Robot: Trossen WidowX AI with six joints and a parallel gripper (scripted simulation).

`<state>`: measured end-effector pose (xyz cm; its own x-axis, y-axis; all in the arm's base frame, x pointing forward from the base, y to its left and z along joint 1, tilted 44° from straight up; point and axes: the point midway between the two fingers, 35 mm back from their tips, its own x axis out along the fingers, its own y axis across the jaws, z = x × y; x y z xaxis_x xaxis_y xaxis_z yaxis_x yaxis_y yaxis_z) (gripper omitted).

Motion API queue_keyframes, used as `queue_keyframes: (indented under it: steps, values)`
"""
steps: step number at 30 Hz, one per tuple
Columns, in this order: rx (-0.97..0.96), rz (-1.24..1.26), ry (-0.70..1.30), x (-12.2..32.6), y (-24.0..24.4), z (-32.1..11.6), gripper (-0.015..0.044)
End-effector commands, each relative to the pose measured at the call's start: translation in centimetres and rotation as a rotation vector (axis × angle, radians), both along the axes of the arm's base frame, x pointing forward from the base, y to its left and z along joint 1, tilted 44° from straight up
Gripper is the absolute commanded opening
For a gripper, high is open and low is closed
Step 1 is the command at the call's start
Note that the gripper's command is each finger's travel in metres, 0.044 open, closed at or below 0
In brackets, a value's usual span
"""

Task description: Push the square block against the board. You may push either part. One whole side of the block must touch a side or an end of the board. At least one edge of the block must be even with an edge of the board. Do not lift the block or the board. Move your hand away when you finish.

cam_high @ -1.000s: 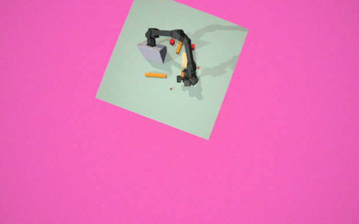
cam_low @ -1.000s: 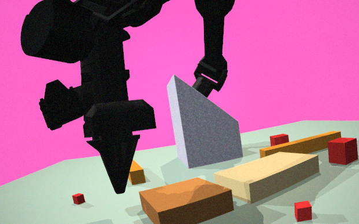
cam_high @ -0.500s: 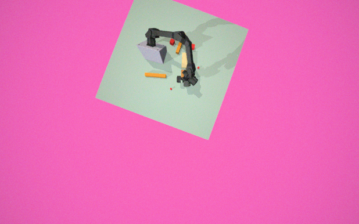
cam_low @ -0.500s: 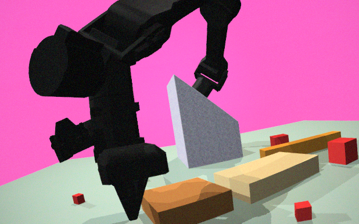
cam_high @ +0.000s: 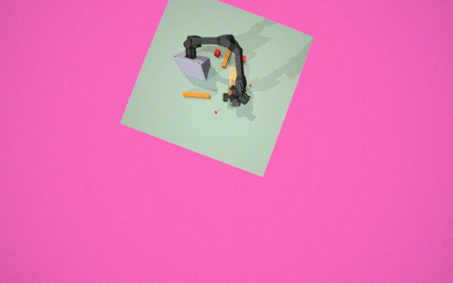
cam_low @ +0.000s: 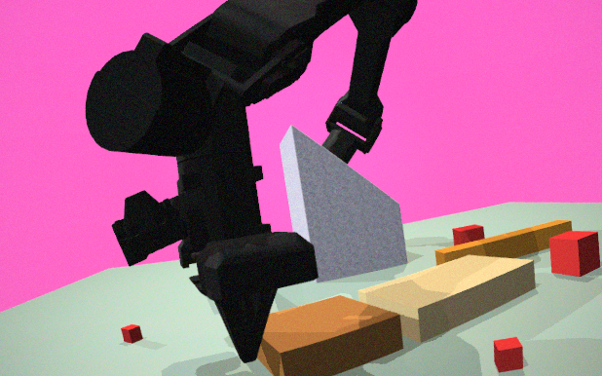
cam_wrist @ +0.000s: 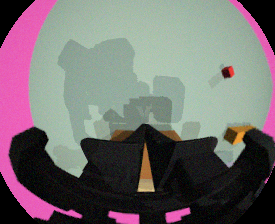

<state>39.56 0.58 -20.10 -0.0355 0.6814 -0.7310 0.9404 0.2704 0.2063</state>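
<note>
The brown square block [cam_high: 229,92] [cam_low: 332,319] [cam_wrist: 146,167] lies flat on the table. The pale tan board [cam_high: 232,75] [cam_low: 459,280] [cam_wrist: 146,186] lies flat beyond it, its short end facing the block. In the exterior view part of that end face shows past the block's near corner; whether they touch is unclear. My gripper [cam_high: 235,104] [cam_low: 249,359] [cam_wrist: 144,126] is shut and empty. It points down low at the block's side away from the board, at or very near that side. My gripper hides much of the block in the top view and wrist views.
One orange bar [cam_high: 196,95] [cam_wrist: 234,135] lies left of my gripper, another [cam_high: 226,59] [cam_low: 503,241] beyond the board. Red cubes stand near the far bar [cam_high: 217,53] [cam_low: 575,253]. Small red cubes [cam_high: 250,85] [cam_low: 507,355] [cam_wrist: 228,72] lie either side. A grey pedestal [cam_high: 193,70] [cam_low: 352,219] carries the arm.
</note>
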Motion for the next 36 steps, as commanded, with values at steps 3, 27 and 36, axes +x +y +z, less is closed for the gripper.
queue_keyframes:
  steps: [3,27,36]
  values:
    - [0.008,0.005,0.015,-0.6,1.0,0.3,0.0]
    - [0.006,0.005,0.013,1.0,-1.5,-2.1,0.0]
    - [0.005,0.005,0.012,1.5,-2.5,-3.0,0.0]
